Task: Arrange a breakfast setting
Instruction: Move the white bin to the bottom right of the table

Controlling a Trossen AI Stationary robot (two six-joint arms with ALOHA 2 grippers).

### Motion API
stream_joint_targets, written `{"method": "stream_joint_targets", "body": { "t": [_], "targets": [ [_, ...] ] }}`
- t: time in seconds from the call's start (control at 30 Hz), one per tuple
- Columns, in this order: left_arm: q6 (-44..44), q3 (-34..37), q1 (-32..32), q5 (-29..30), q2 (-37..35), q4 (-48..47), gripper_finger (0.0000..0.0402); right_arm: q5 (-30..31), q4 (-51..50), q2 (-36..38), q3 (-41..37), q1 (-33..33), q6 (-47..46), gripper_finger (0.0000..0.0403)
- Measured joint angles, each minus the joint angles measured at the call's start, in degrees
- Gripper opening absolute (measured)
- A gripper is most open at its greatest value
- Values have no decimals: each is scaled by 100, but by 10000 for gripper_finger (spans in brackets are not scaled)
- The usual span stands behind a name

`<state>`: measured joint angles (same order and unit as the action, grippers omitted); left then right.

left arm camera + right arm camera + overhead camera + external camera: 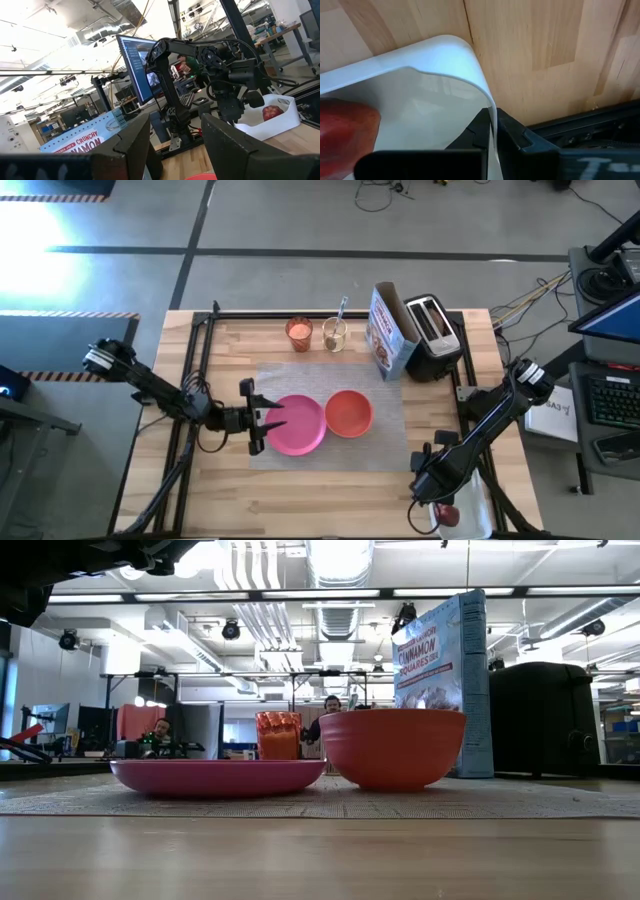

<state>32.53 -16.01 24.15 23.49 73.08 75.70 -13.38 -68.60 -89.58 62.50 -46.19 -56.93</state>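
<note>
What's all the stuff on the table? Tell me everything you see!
plate: one, pink, on the mat
bowl: one, orange-red, on the mat beside the plate
mat: one, grey, mid-table
cup: one, orange, far edge
glass: one, clear, spoon inside, beside the cup
cereal box: one, blue, upright
toaster: one, black, beside the box
tray: one, white, near right corner
apple: one, red, in the tray
left claw: open, by the plate
right claw: shut on the tray rim
</note>
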Motion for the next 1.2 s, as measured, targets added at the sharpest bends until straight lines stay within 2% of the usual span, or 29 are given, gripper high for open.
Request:
{"method": "stream_joint_targets", "body": {
  "t": [0.5, 0.67, 0.8, 1.03, 1.2],
  "targets": [
    [2, 0, 0, 0, 0, 0, 162, -115, 29, 0, 7, 0, 125, 9],
    [2, 0, 0, 0, 1, 1, 162, 147, 20, 0, 9, -4, -735, 14],
    [0, -2, 1, 0, 0, 2, 162, 211, 87, 7, 11, 8, -847, 40],
    [0, 0, 0, 0, 0, 1, 162, 238, 231, 9, 11, 9, -782, 114],
    [1, 0, 1, 0, 0, 2, 162, -397, 139, 51, 11, 11, -1125, 146]
  ]
}}
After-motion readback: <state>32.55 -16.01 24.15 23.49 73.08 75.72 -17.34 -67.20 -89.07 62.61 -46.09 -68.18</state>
